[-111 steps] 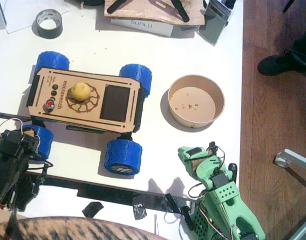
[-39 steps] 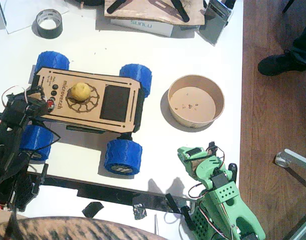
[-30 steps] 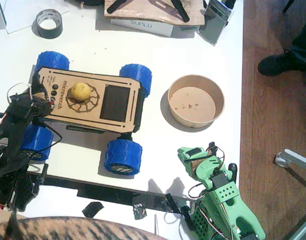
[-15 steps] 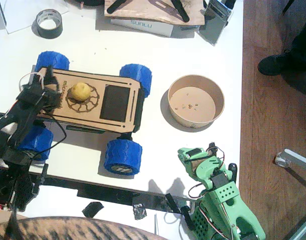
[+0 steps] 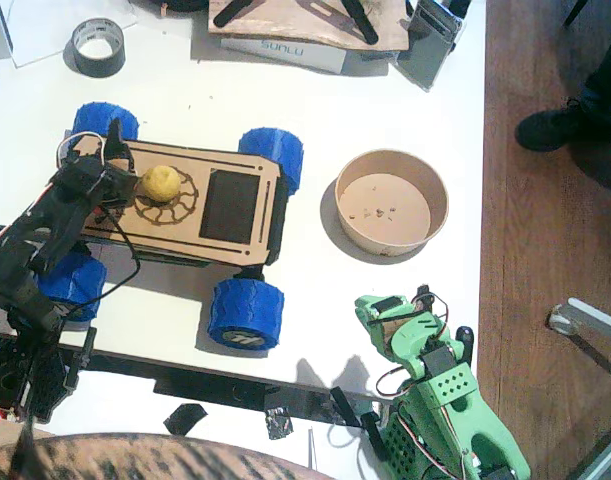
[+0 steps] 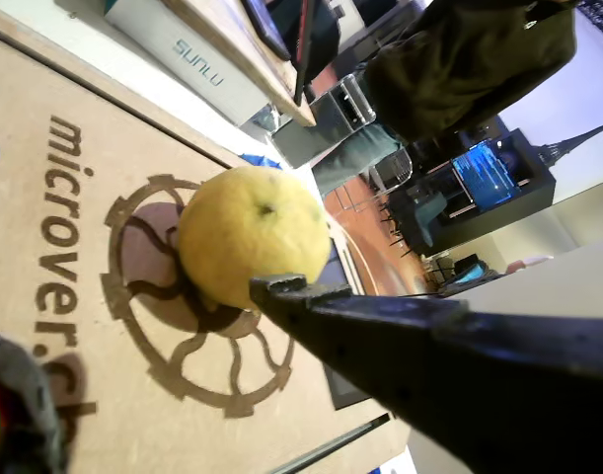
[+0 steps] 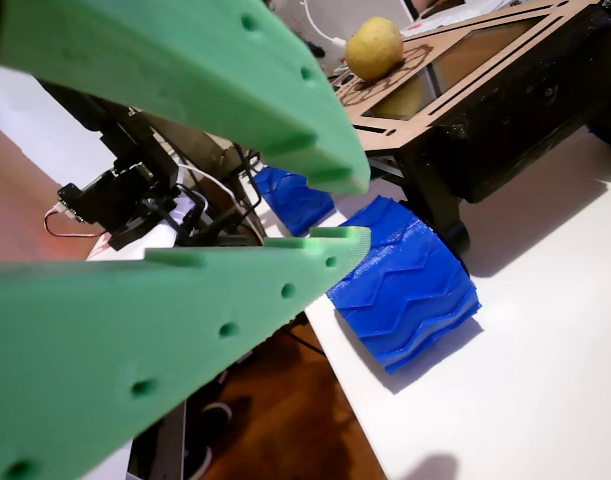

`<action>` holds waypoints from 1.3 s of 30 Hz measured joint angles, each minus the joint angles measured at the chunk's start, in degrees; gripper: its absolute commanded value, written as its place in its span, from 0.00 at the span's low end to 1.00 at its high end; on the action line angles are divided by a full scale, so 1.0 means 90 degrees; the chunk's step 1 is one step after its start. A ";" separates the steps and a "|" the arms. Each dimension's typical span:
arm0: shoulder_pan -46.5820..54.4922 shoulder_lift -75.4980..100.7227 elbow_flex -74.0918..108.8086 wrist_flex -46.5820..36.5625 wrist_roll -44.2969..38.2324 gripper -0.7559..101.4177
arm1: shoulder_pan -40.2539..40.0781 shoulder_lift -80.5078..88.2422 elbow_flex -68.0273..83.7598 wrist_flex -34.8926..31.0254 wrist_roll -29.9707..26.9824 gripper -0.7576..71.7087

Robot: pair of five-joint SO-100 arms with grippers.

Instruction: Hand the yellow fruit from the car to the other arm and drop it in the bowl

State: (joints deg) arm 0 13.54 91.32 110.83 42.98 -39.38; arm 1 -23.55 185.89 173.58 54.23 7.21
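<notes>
The black left gripper point(image 5: 120, 165) reaches over the left end of the car point(image 5: 230, 205), its jaws spread apart with one finger above and one just left of the yellow fruit point(image 5: 161, 183); they hold nothing. In a wrist view, one dark fingertip point(image 6: 281, 288) sits right against the lemon's lower side; whether it touches cannot be told. The lemon point(image 6: 252, 235) rests on the engraved gear pattern point(image 6: 197, 346) of the car deck, nearly round, its small dimpled end turned up and toward that camera, so no long axis reads clearly. Only this view shows the dimple and the "microver" lettering close up.

The green right gripper point(image 5: 380, 315) is held above the table, below the bowl point(image 5: 392, 201) in the picture, well apart from the car. In a wrist view its green fingers point(image 7: 285, 100) stand parted and empty, framing a blue wheel point(image 7: 405, 285) and the distant lemon point(image 7: 374, 47) on the deck.
</notes>
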 measured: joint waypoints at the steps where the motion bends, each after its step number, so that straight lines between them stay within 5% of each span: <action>1: 0.0029 -0.0068 -0.0039 0.0000 0.0000 0.61 | 0.0000 0.0000 0.0000 0.0000 0.0000 0.01; 39: 0.0664 -0.1582 -0.0791 -0.0537 0.0010 0.54 | 0.0000 0.0000 0.0000 0.0000 0.0000 0.01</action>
State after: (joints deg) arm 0 19.51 77.08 103.71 38.14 -39.29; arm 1 -23.55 185.89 173.58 54.23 7.21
